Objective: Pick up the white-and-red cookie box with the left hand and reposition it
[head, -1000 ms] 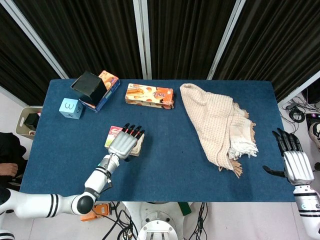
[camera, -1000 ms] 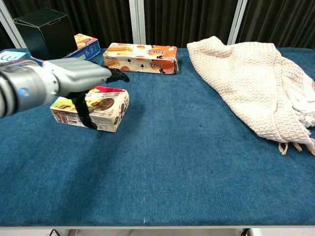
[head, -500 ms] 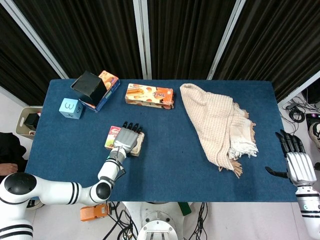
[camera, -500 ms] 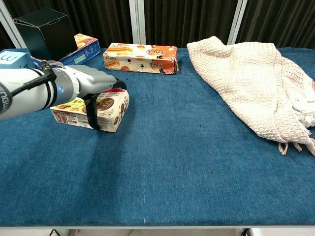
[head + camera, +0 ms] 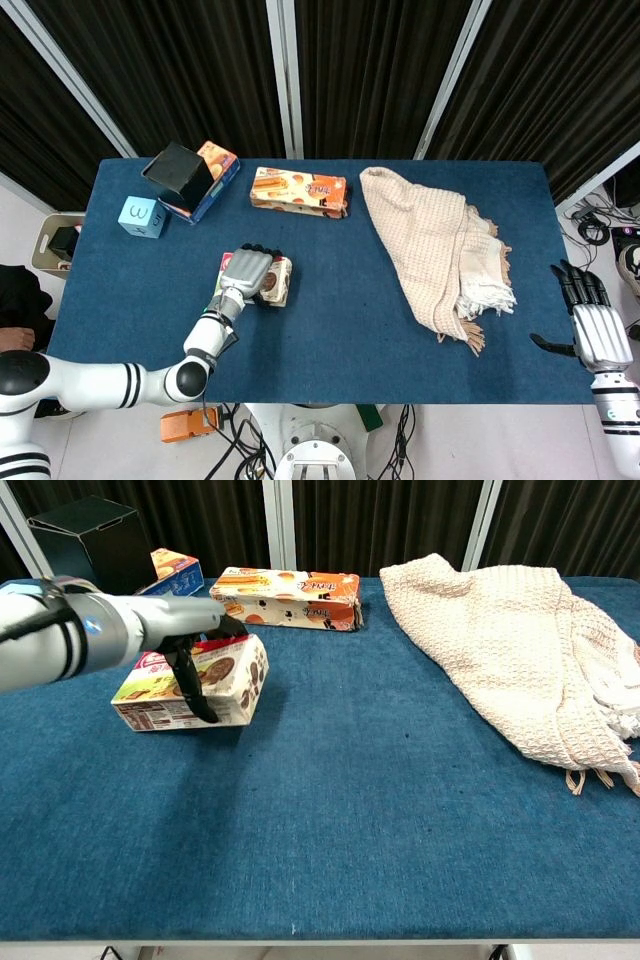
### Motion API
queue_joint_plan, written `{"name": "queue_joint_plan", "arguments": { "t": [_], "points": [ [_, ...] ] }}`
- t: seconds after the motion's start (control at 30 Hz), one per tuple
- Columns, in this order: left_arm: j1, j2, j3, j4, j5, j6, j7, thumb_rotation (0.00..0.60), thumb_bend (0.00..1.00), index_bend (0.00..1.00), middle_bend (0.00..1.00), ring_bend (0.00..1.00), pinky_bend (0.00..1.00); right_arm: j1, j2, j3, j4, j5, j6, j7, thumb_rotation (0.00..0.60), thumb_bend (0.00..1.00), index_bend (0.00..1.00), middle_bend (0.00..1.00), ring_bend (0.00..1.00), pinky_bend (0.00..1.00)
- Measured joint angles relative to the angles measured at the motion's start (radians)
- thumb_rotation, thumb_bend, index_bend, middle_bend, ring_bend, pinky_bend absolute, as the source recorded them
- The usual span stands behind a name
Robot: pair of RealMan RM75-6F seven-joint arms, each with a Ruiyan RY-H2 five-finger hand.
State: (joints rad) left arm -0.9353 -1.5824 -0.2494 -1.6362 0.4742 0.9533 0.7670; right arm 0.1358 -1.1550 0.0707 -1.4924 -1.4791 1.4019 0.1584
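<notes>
The white-and-red cookie box (image 5: pixel 277 283) (image 5: pixel 229 679) is on the left side of the blue table (image 5: pixel 340 330), with chocolate cookies printed on it. My left hand (image 5: pixel 247 272) (image 5: pixel 176 632) lies over its top and grips it, the thumb down the near side. In the chest view the box looks tilted, its right end raised off the cloth. My right hand (image 5: pixel 592 327) hangs beyond the table's right edge, fingers spread and holding nothing.
An orange cookie box (image 5: pixel 299 191) (image 5: pixel 287 597) lies at the back centre. A black box (image 5: pixel 180 170) sits on a blue box (image 5: pixel 217 163) at the back left, beside a light blue cube (image 5: pixel 142 217). A cream towel (image 5: pixel 435 245) (image 5: pixel 510 650) covers the right side.
My left hand came down from above the cookie box and closed on it. The box has tipped up and shifted slightly. The right hand has barely moved.
</notes>
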Motion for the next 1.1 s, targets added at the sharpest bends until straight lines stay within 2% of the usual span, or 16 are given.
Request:
{"name": "queue_joint_plan", "arguments": {
  "t": [0.2, 0.4, 0.6, 0.73, 0.87, 1.1],
  "points": [
    [0.099, 0.052, -0.049, -0.025, 0.179, -0.093, -0.349, 0.600, 0.00, 0.37, 0.35, 0.19, 0.20, -0.002, -0.001, -0.001, 0.001, -0.001, 0.003, 0.002, 0.600, 0.15, 0.00, 0.04, 0.00, 0.00],
    [0.200, 0.059, -0.099, -0.003, 0.432, -0.181, -0.799, 0.600, 0.00, 0.37, 0.35, 0.19, 0.20, -0.003, 0.002, 0.000, -0.007, -0.002, 0.005, -0.006, 0.600, 0.15, 0.00, 0.04, 0.00, 0.00],
    [0.269, 0.020, -0.117, 0.074, 0.717, -0.200, -1.252, 0.600, 0.00, 0.37, 0.35, 0.18, 0.19, -0.009, 0.011, 0.000, -0.025, 0.000, 0.014, -0.022, 0.600, 0.15, 0.00, 0.04, 0.00, 0.00],
    [0.287, -0.040, -0.101, 0.194, 0.904, -0.173, -1.498, 0.600, 0.00, 0.37, 0.35, 0.17, 0.18, -0.014, 0.013, 0.000, -0.033, 0.003, 0.020, -0.029, 0.600, 0.15, 0.00, 0.04, 0.00, 0.00],
    [0.285, -0.112, -0.080, 0.321, 0.967, -0.131, -1.626, 0.600, 0.00, 0.37, 0.35, 0.16, 0.16, -0.019, 0.014, -0.002, -0.040, 0.002, 0.025, -0.035, 0.600, 0.15, 0.00, 0.04, 0.00, 0.00],
    [0.268, -0.202, -0.047, 0.474, 0.981, -0.053, -1.654, 0.600, 0.00, 0.37, 0.35, 0.13, 0.13, -0.027, 0.020, -0.001, -0.045, 0.006, 0.034, -0.035, 0.600, 0.15, 0.00, 0.04, 0.00, 0.00]
  ]
}}
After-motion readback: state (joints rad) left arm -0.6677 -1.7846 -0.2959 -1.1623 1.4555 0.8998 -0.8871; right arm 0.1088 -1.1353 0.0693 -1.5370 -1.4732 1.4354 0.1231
